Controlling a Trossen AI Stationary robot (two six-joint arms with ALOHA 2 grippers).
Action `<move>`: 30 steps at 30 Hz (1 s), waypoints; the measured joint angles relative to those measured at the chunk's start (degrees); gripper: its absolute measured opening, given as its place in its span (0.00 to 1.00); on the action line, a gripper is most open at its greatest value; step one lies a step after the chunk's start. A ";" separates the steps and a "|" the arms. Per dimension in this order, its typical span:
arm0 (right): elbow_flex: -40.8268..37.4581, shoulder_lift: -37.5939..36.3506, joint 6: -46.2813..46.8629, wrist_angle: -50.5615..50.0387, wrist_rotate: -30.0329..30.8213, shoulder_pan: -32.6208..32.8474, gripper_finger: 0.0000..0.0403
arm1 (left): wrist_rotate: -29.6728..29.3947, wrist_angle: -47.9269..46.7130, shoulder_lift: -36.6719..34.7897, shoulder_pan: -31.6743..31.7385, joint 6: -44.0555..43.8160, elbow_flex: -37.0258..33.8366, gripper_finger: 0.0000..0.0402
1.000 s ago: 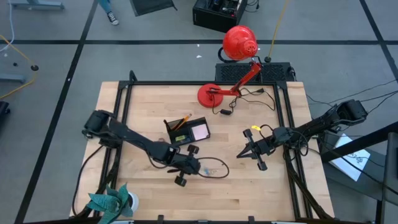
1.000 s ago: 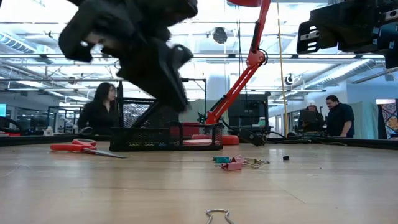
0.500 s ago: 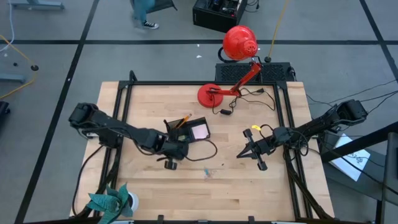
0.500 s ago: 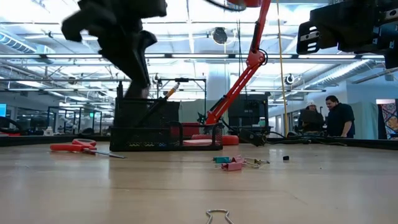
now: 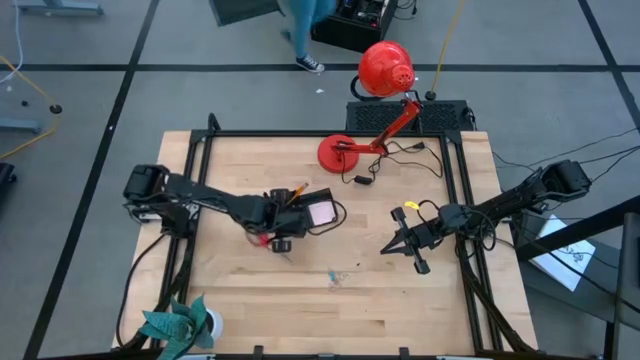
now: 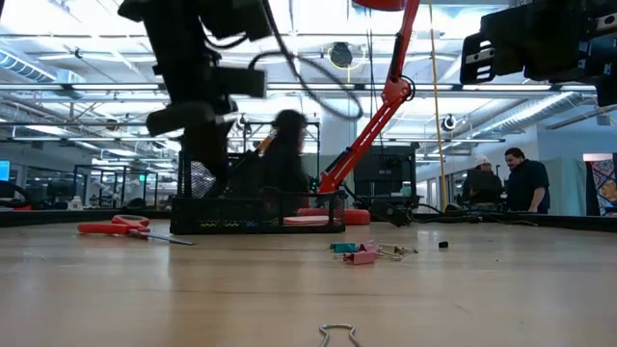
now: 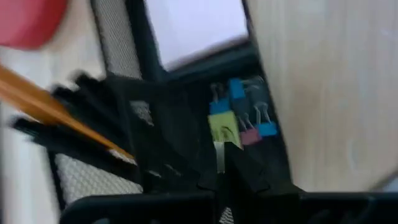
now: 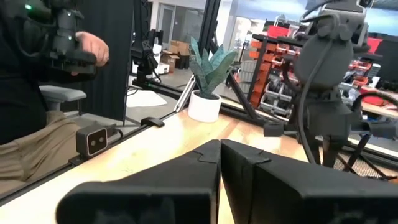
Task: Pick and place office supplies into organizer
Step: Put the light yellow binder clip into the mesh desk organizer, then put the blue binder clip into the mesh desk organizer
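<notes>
The black mesh organizer (image 5: pixel 300 210) (image 6: pixel 255 207) stands left of the table's middle. An orange pencil (image 5: pixel 293 193) (image 7: pixel 56 115) and a pale notepad (image 5: pixel 321 211) are in it, and blue and pink binder clips (image 7: pixel 252 127) lie in one compartment. My left gripper (image 5: pixel 280 238) (image 7: pixel 221 177) hovers over the organizer's near side, shut above a yellow-green binder clip (image 7: pixel 222 129). The red-handled scissors (image 6: pixel 125 228) lie flat on the table just left of the organizer. My right gripper (image 5: pixel 390 248) (image 8: pixel 221 155) waits shut at the right, holding nothing. My left gripper does not hold the yellow-green clip between its two fingertips. The fingers slant steeply down from above. The clip lies beyond the fingertips, in the compartment with the other clips. Whether it touches them I cannot tell.
A few small clips (image 5: pixel 335 277) (image 6: pixel 362 253) lie on the table near the middle, and a wire clip (image 6: pixel 337 334) lies near the front edge. The red lamp's base (image 5: pixel 338 153) stands at the far side. A potted plant (image 5: pixel 180 325) sits at the near left corner.
My left gripper has gone from the loose clips near the table's middle toward the left and far edge, and now stands over the organizer. It has tipped more steeply downward on the way. My right arm has kept still.
</notes>
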 joint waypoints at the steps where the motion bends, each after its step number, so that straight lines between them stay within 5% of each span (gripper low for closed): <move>1: 0.00 0.00 0.00 -0.24 0.00 0.00 0.01 | 1.09 0.15 0.17 0.18 -0.03 -0.17 0.02; 13: 0.00 0.00 -0.18 -0.33 0.00 0.00 0.01 | 1.91 1.86 0.41 0.02 -1.14 -0.33 0.29; 21: 0.00 0.00 -0.07 -0.30 0.00 0.00 0.01 | 3.13 6.01 0.41 -0.82 0.30 -0.33 0.31; 26: 0.00 0.00 -0.20 -0.30 0.00 0.00 0.01 | 10.77 16.75 0.41 -3.89 1.81 -0.33 0.31; 30: 0.00 0.00 -0.22 -0.28 0.00 0.00 0.01 | 11.04 26.17 1.13 -7.68 1.38 -0.30 0.32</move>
